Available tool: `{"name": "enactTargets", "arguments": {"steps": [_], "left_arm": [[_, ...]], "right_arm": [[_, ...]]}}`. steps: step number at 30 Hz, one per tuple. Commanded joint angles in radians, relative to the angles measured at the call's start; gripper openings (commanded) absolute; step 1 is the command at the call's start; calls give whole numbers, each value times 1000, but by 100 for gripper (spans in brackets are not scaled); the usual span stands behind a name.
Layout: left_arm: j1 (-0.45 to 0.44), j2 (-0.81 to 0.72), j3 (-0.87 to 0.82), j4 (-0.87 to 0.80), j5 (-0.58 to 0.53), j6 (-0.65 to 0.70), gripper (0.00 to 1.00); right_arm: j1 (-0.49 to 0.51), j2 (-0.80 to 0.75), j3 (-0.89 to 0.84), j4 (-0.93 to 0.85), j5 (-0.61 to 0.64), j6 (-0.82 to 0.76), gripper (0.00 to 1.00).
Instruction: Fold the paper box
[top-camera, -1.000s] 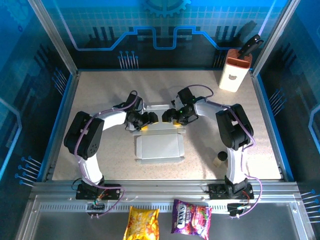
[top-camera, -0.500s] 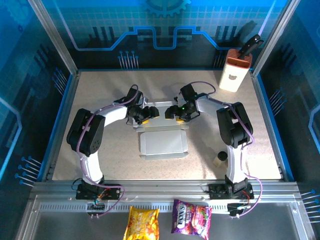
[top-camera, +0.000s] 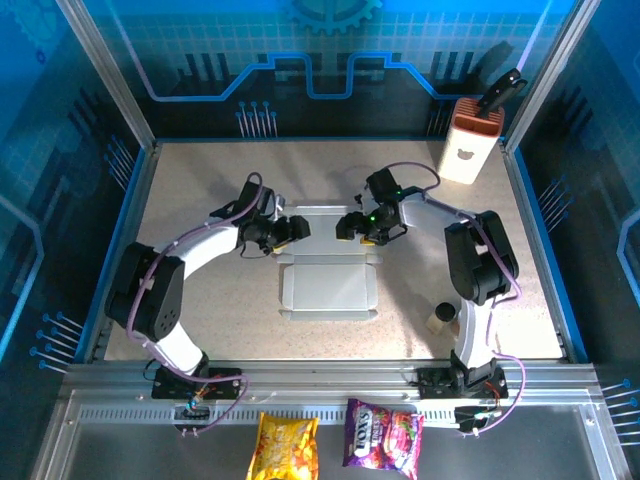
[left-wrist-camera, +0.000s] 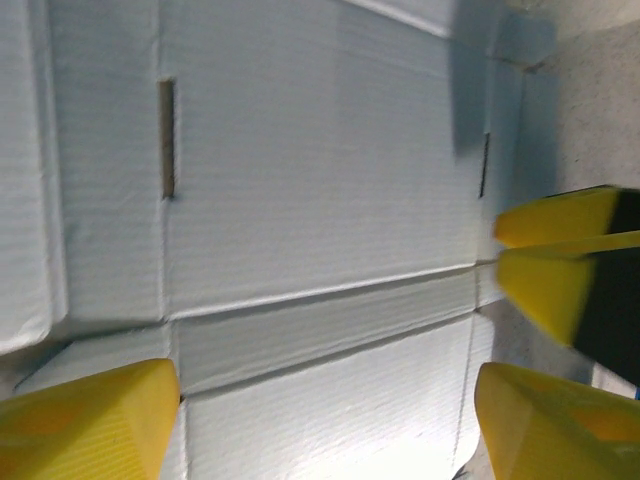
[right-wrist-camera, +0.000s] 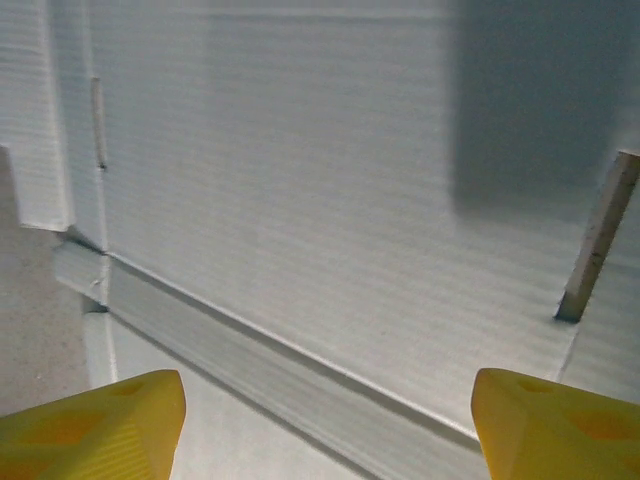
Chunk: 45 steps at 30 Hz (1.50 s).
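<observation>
The paper box (top-camera: 328, 288) lies flat in the middle of the table, pale grey-white creased cardboard, with a flap (top-camera: 325, 214) stretching toward the far side. My left gripper (top-camera: 291, 231) hovers over its far left part and my right gripper (top-camera: 351, 227) over its far right part, fingertips facing each other. In the left wrist view the cardboard (left-wrist-camera: 300, 200) with its slots and creases lies under my open left gripper (left-wrist-camera: 330, 405), and the right gripper's yellow fingers (left-wrist-camera: 560, 270) show at the right edge. The right wrist view looks down on the cardboard (right-wrist-camera: 300, 180), with my right gripper (right-wrist-camera: 325, 405) open and nothing between its fingers.
A tall white-and-orange container (top-camera: 468, 148) with a bear mark stands at the far right corner. A small dark-topped object (top-camera: 443, 317) sits beside the right arm's base link. Two snack bags (top-camera: 285, 447) (top-camera: 383, 437) lie on the front rail. Metal-framed walls enclose the table.
The left arm's elbow has swung out to the left. Both grippers have drifted slightly toward the far side, and the box has shifted a little to the right.
</observation>
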Motion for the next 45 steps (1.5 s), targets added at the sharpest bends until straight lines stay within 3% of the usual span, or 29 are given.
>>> {"name": "enactTargets", "arguments": {"steps": [1,6,16,28,45], "left_arm": [[32,-61,-67,7,-1,3,76],[60,-83,-122,17,12,8,76],[88,-94,-195,26,6,-5,70],[111,-67,-202,48,27,-14,65],[112,-11,-172,57,53,-9,62]], "right_arm": [[-4,-78,-39,16,-52,33,76],[40,-58,-48,63,-156,73,70],[133,67,25,79,-167,90,61],[142,144,79,58,-168,84,57],[161,87,50,48,-175,76,52]]}}
